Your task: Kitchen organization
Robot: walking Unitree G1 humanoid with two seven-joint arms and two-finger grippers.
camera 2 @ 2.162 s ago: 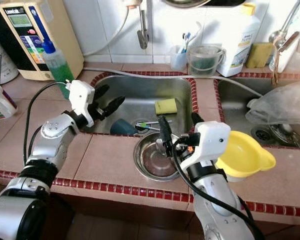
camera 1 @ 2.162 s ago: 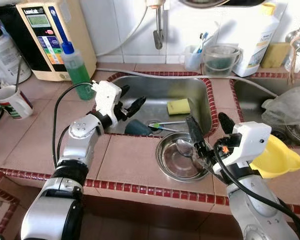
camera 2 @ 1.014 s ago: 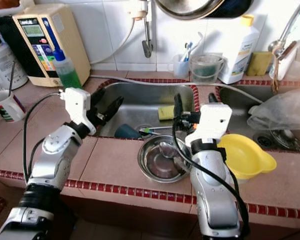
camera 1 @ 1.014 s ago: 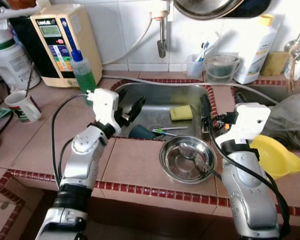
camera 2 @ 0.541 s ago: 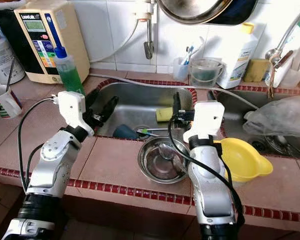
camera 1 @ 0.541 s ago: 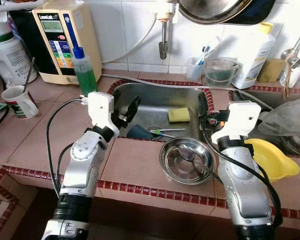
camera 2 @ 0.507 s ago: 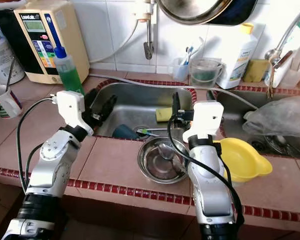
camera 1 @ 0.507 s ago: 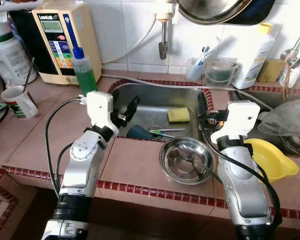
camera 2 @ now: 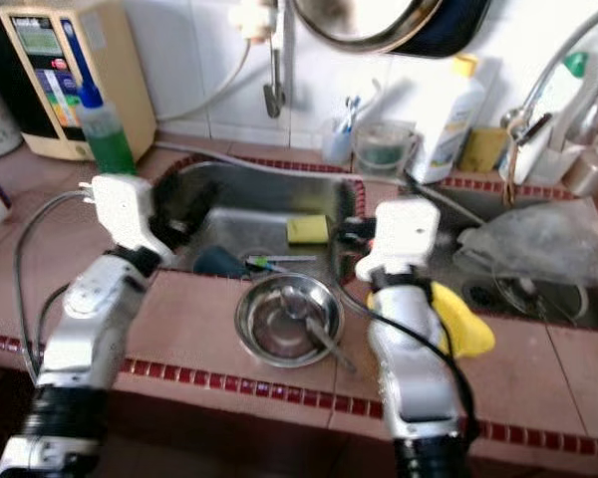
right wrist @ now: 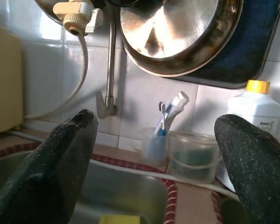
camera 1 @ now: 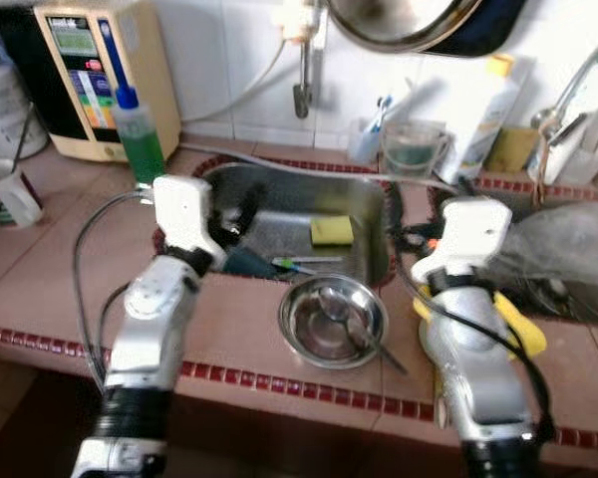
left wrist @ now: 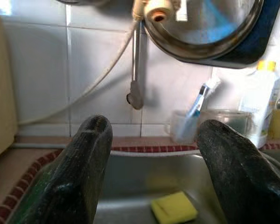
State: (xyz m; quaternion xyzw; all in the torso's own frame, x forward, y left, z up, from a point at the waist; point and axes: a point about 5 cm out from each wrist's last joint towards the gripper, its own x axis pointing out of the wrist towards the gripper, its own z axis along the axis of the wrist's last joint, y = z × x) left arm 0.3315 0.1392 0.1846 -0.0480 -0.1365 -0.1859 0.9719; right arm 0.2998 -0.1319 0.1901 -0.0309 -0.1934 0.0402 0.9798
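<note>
Since the earlier frames your right arm had pulled back from the steel bowl [camera 1: 334,321] and both wrists had risen, so that each wrist camera looked across the sink [camera 1: 279,194] at the tiled back wall; the head views had also shifted and blurred, which was the camera moving. Your left gripper [left wrist: 151,140] hung over the near left part of the basin with its two black fingers spread wide and nothing between them. Your right gripper [right wrist: 154,135] was held at the sink's right rim, its fingers likewise parted and empty. You had the steel bowl resting on the tiled counter just in front of the sink, between the two arms, with a metal spoon [camera 1: 357,332] lying in it, handle over the near right rim. Inside the basin lay a yellow sponge [camera 1: 331,230] towards the back, a dark teal cup [camera 1: 244,263] near the front left, and a green-handled utensil [camera 1: 297,264] beside it. A yellow bowl [camera 2: 458,319] sat on the counter just right of your right arm, partly hidden by it. A green soap bottle [camera 1: 140,139] stood at the sink's left back corner, and a clear jug [camera 1: 411,147] stood at the wall behind the sink.
</note>
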